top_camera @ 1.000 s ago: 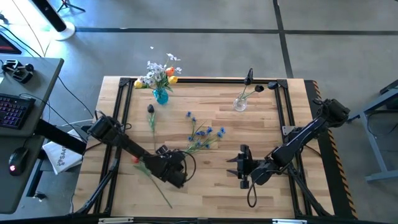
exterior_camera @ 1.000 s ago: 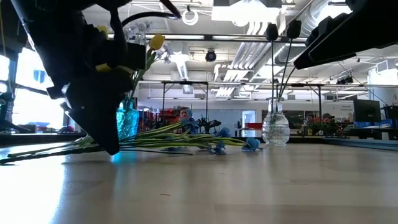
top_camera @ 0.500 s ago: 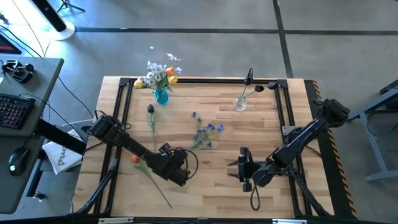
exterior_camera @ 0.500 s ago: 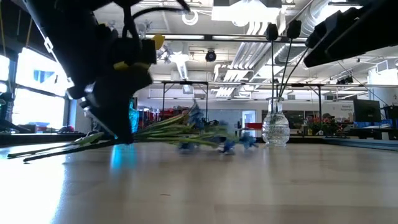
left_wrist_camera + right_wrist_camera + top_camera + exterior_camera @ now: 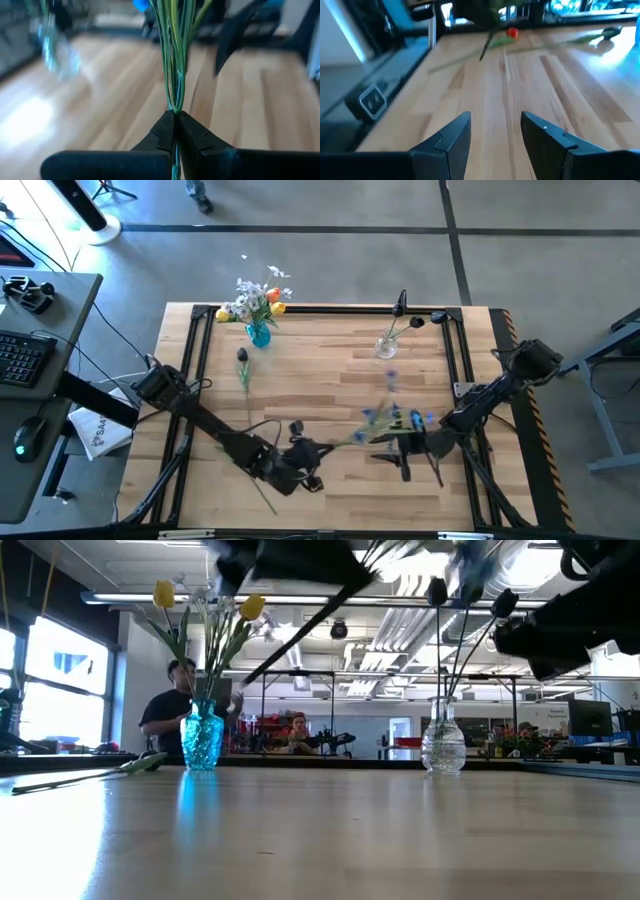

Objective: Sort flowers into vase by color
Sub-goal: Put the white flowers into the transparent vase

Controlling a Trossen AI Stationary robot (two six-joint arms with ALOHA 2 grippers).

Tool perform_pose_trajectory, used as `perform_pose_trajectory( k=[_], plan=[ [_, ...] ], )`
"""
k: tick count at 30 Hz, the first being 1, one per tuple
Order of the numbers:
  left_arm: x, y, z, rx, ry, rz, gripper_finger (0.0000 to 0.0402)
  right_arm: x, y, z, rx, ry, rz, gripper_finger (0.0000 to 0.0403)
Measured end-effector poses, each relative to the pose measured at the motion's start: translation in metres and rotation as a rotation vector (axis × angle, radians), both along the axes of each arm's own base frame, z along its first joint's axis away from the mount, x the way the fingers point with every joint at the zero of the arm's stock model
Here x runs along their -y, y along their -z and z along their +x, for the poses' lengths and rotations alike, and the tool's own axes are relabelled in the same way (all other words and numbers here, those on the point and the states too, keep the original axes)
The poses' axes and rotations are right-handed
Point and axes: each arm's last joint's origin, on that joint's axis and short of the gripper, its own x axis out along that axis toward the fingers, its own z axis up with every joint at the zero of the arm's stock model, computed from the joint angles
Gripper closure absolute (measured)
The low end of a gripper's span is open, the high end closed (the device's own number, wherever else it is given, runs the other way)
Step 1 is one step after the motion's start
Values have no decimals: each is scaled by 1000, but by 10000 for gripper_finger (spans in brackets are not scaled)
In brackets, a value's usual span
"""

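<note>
Pinching the thin stems of the blue flowers point(image 5: 172, 55) partway along, the left gripper point(image 5: 174, 116) is carrying the bunch above the table's near middle. Blooms are swinging beside the half-open, empty right gripper point(image 5: 408, 450), risking a snag or slip short of the clear vase point(image 5: 386, 346).

**Got the stems pinched**

My left gripper point(image 5: 174, 116) is clamped tight on a bunch of thin green stems point(image 5: 173, 60), fingertips point(image 5: 192, 131) pressed together around them. The stems fan up toward a blurry blue bit point(image 5: 140, 4). Wooden tabletop point(image 5: 100, 105) underneath, and something dark point(image 5: 237, 30) is crossing beyond, too smeared to tell.
</note>
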Motion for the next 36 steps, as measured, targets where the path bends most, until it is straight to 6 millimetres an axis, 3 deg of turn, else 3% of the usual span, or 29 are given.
perform_pose_trajectory(
  k=[10,19,31,36],
  plan=[
    [-10,-24,22,149,120,138,401,-9,-43,13,300,52,-105,233],
    [-15,-26,26,160,148,146,401,-19,-76,29,395,75,-109,233],
    [-18,-26,27,161,134,135,401,-7,-75,44,345,67,-40,233],
    [-15,-26,25,155,115,172,401,-14,-76,36,331,3,-95,233]
  ],
)
